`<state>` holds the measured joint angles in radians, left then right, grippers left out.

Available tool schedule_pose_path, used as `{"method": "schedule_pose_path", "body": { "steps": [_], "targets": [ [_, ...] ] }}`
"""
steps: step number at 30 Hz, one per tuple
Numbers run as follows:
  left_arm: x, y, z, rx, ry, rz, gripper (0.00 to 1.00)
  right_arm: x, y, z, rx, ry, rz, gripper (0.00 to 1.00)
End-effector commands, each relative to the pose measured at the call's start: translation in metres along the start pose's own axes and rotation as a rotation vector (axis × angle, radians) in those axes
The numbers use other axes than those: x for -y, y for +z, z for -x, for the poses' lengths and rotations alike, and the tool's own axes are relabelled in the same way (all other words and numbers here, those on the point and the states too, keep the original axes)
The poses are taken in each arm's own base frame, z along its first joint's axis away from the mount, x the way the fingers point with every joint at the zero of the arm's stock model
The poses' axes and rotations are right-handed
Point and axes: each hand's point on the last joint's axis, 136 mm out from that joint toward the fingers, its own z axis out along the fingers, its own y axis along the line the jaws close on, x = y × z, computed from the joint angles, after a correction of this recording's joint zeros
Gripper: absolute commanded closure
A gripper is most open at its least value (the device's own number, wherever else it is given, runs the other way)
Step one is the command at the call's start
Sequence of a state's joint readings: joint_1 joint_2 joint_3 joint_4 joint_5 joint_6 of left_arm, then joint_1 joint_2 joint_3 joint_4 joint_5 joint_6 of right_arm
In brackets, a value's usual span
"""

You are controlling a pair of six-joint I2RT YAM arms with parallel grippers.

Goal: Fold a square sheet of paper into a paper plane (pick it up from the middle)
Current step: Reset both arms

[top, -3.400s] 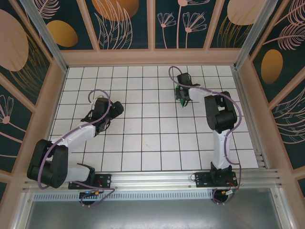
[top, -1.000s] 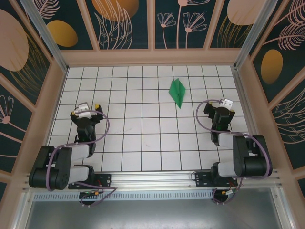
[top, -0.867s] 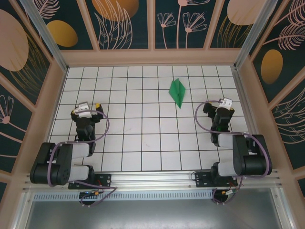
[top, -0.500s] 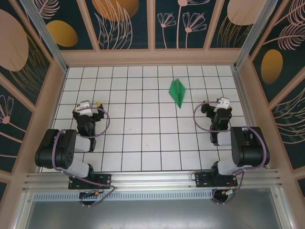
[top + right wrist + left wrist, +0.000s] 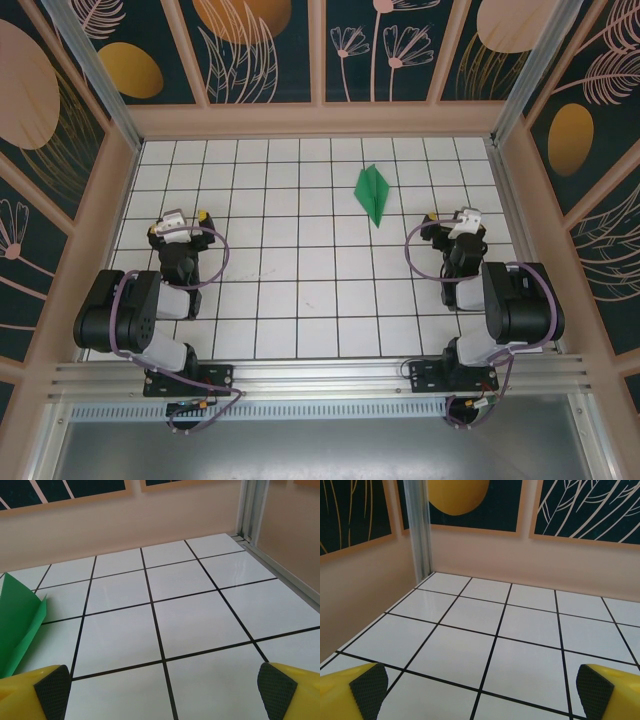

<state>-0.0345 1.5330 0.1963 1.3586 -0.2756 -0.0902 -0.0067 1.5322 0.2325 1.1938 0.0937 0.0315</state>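
Observation:
The green sheet of paper lies folded into a slim paper plane [image 5: 373,194] on the white grid table [image 5: 300,300], right of centre toward the back, with its point toward the near side. Nothing touches it. My left gripper [image 5: 178,224] sits folded back over the left side of the table, open and empty, and its black pads [image 5: 368,686] stand wide apart over bare tiles. My right gripper [image 5: 453,224] is folded back on the right, also open and empty. In the right wrist view the paper plane [image 5: 20,620] lies ahead of the left fingertip, at the frame's left edge.
Beige walls [image 5: 320,120] with dark leaf panels enclose the table on three sides. A metal corner post [image 5: 420,530] stands ahead of the left gripper, and another [image 5: 252,510] ahead of the right. Both arm bases sit on the aluminium rail [image 5: 320,375] at the near edge.
A few seconds ago the right gripper was over the plane and the left arm reached out. Both arms have since folded back toward their bases, and the plane lies free.

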Motion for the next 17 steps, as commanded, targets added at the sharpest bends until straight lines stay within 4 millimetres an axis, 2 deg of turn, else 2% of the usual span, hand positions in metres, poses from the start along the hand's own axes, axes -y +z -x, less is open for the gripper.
{"method": "schedule_pose_path", "body": {
  "steps": [1,17],
  "targets": [
    [-0.0056,-0.0007,0.0070,0.035,-0.024,0.024,0.02,-0.0022,-0.0011,0.0101,0.049,0.000,0.024,0.01],
    [-0.0063,0.0006,0.0067,0.032,-0.023,0.032,0.02,-0.0028,-0.0021,0.0116,0.056,-0.002,0.029,0.01]
  ]
}}
